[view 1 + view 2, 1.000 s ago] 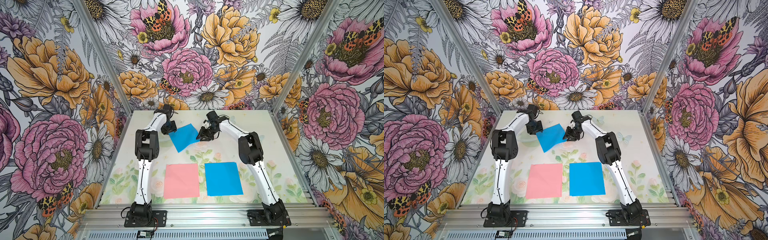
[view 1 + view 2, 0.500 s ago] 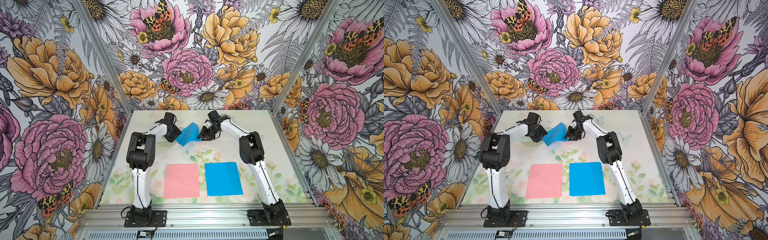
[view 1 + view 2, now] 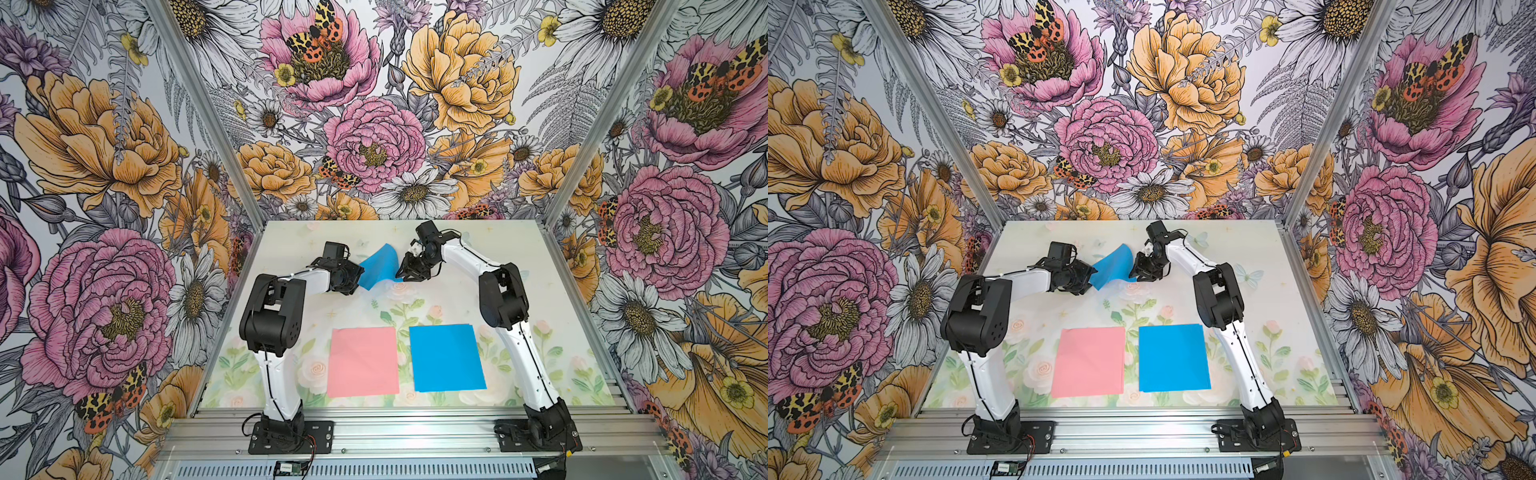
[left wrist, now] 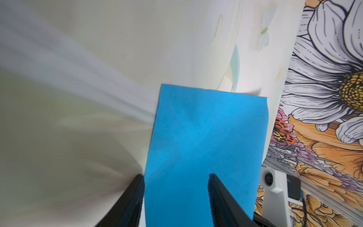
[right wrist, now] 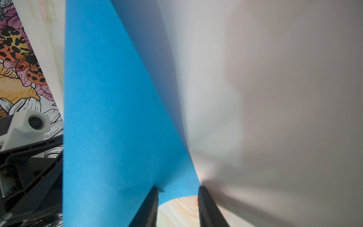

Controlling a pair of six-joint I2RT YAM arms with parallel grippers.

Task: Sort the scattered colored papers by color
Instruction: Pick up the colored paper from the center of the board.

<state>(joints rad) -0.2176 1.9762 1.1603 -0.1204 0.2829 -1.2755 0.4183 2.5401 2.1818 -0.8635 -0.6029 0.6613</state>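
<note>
Blue sheet stands curled, long axis tilted upward.

Robotics lab booth: aluminium frame, printed walls, bolted-down arms.

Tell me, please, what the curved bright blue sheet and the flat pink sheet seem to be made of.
Curved bright blue sheet: likely thin matte paper; bends smoothly, no glare. Flat light pink sheet: probably the same; matte, crisp edges.

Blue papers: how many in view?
2. The curled blue paper is bowed up at the far side between the left hand and right hand; the flat blue paper lies at the front beside the pink paper. Others may be stacked under it.
</note>
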